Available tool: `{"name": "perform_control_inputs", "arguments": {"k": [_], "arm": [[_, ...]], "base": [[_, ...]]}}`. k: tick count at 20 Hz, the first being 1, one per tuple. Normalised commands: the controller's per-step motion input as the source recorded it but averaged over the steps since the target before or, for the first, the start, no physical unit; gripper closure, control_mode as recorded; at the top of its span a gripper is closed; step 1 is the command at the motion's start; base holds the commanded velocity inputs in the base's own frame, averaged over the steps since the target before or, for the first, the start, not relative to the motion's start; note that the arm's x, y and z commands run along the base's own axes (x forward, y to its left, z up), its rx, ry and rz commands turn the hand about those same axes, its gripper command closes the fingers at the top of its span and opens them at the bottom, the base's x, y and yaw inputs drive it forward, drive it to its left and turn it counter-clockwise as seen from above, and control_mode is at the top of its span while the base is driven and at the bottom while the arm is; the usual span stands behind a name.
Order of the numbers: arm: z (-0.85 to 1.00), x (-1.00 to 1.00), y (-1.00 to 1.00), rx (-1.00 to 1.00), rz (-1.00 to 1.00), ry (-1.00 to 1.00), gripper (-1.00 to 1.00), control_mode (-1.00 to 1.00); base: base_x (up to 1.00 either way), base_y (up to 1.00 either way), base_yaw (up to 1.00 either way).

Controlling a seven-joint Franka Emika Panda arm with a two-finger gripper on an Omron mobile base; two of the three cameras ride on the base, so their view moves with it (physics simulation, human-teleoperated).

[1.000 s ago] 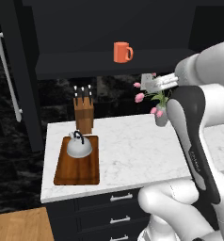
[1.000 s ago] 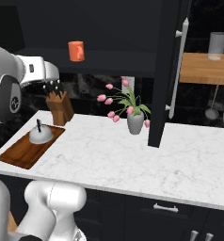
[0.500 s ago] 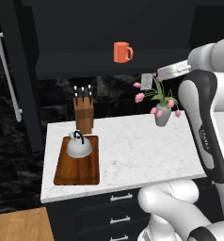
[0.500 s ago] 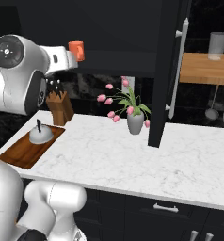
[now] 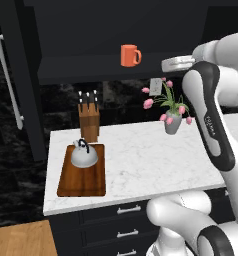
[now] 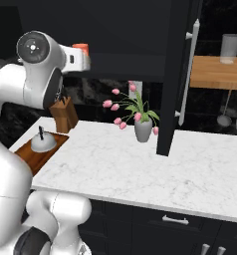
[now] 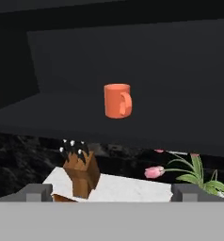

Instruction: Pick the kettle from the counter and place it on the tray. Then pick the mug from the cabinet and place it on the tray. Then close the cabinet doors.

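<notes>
With the kettle (image 5: 84, 155) already sitting on the wooden tray (image 5: 82, 176) at the counter's (image 5: 146, 165) left end, attention turns to the plain orange mug (image 7: 117, 100) on the dark cabinet (image 5: 91, 68) shelf. The gripper (image 7: 112, 193) faces it from well back, jaws spread wide and empty, likely lining up a grab.

Open shelf space around the mug (image 7: 117, 100)
</notes>
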Motion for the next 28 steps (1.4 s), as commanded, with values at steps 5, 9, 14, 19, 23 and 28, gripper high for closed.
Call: {"name": "perform_control_inputs", "arguments": {"k": [5,9,14,19,23,28], "arm": [[0.00,0.58,0.00,0.20,0.00,0.07,-1.00,-1.00],[0.00,0.60,0.01,0.03,0.00,0.13,-1.00,-1.00],[-0.03,0.59,0.00,0.00,0.00,0.12,-1.00,-1.00],[-0.02,0.61,0.00,0.00,0.04,0.04,-1.00,-1.00],[-0.17,0.47,0.05,0.00,0.07,-0.03,-1.00,-1.00],[-0.15,0.46,0.10,0.00,0.08,-0.08,-1.00,-1.00]], "base": [[0.00,0.00,0.00],[0.00,0.00,0.00],[0.00,0.00,0.00],[0.00,0.00,0.00],[0.00,0.00,0.00],[0.00,0.00,0.00]]}}
